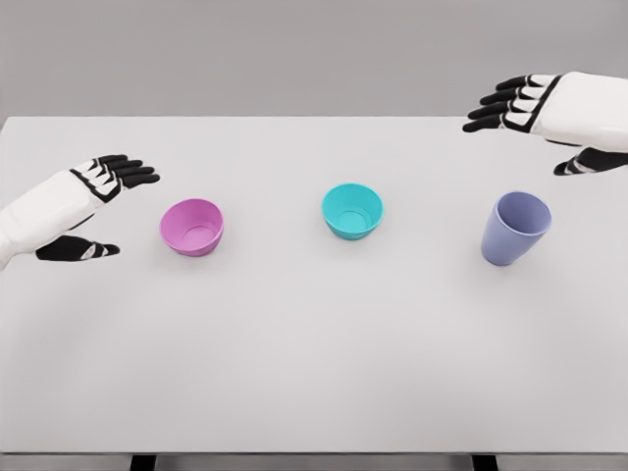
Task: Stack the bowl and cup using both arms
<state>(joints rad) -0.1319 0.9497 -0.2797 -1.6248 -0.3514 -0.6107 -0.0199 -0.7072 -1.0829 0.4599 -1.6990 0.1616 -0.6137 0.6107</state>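
Two white arms, smooth rounded forearm shells. Left hand (93, 201): white back, black fingers and thumb, white segments banding knuckles. Right hand (545, 113): same scheme, black digits, black line edging white wrist shell. No visible cables or screws.

white table (314, 373) — plain grey wall (294, 49)

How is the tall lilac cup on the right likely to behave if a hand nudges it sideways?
The lilac cup looks taller than wide with a narrower base, so it probably tips sooner than the pink bowl. Once down, its tapered wall would likely roll in a curve. It looks rigid and light.
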